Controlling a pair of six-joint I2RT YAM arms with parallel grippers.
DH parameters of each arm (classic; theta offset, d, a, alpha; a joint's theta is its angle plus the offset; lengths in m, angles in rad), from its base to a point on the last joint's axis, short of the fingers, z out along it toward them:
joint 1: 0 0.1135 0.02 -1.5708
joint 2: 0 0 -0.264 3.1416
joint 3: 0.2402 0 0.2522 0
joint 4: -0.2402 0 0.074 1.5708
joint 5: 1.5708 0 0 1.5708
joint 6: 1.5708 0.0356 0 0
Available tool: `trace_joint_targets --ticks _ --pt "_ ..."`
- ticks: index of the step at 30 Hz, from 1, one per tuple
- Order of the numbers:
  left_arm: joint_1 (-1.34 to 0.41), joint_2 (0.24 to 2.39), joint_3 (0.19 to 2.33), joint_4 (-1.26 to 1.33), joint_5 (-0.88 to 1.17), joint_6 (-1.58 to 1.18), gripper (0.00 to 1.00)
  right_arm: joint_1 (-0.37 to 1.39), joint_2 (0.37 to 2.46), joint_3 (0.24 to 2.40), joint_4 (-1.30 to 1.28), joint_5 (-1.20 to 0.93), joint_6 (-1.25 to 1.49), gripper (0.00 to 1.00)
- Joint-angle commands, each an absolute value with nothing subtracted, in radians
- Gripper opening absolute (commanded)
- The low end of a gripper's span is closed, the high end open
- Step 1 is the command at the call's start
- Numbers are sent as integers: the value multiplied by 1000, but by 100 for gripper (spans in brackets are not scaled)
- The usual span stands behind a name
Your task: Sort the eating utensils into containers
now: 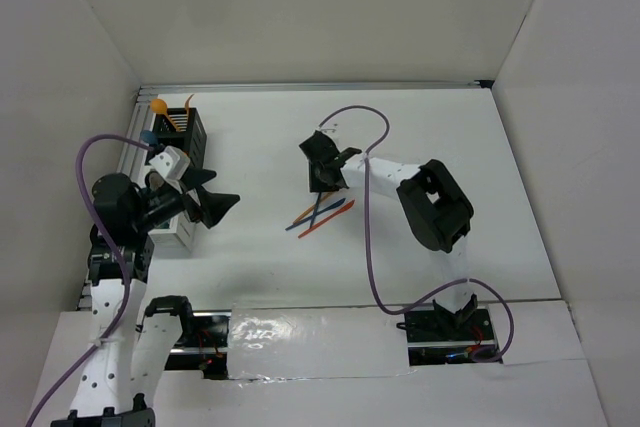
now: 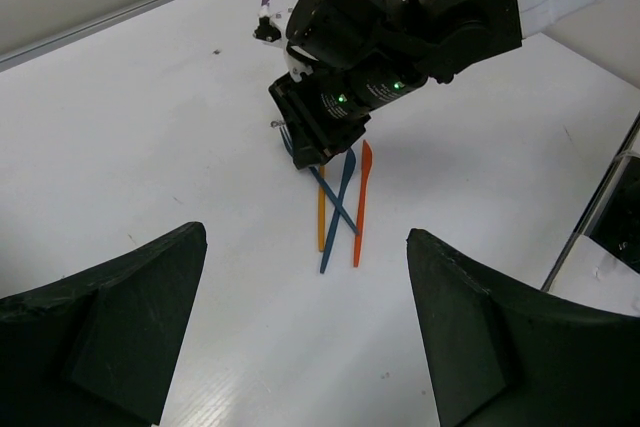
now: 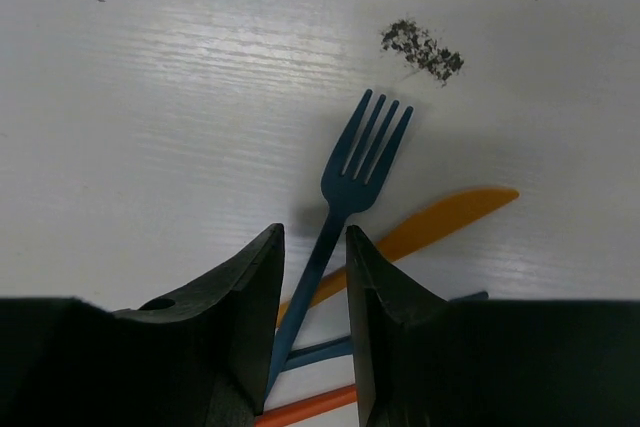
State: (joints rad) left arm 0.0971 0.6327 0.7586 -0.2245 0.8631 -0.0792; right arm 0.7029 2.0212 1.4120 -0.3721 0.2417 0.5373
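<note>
Several utensils lie crossed mid-table (image 1: pixel 320 215): a dark blue fork (image 3: pixel 360 157), an orange knife (image 3: pixel 440 219), a second blue piece (image 3: pixel 320 352) and a red-orange one (image 3: pixel 310 409). My right gripper (image 3: pixel 315 232) is low over them. Its jaws are narrowly open, straddle the fork's handle and do not clamp it. It also shows in the top view (image 1: pixel 325 182). My left gripper (image 2: pixel 305 247) is wide open and empty. It hovers beside the bins (image 1: pixel 222 192) and faces the pile (image 2: pixel 340 209). The black slatted bin (image 1: pixel 185 129) holds orange utensils (image 1: pixel 158 105). White bins (image 1: pixel 178 235) adjoin it.
The bin row stands along the table's left edge, under my left arm. A dark smudge (image 3: pixel 420 47) marks the table beyond the fork. White walls enclose the table at the back and on both sides. A purple cable (image 1: pixel 372 237) loops beside my right arm.
</note>
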Motion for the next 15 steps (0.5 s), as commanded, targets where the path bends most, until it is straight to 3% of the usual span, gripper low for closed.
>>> trace_joint_targets --ticks 1,4,7,10,15 --pt "86 637 747 -184 847 -55 94 721 2037 1454 -436 290 534 38" --pt "83 643 742 -175 848 -60 94 724 2051 1445 -426 290 541 38" --pt "81 644 738 -169 850 -63 94 730 2084 1454 -426 290 548 30" --pt "77 661 732 -149 848 -105 94 730 2091 1463 -426 302 551 0" --pt "78 739 735 -111 910 -182 92 732 2008 1433 -347 273 528 0"
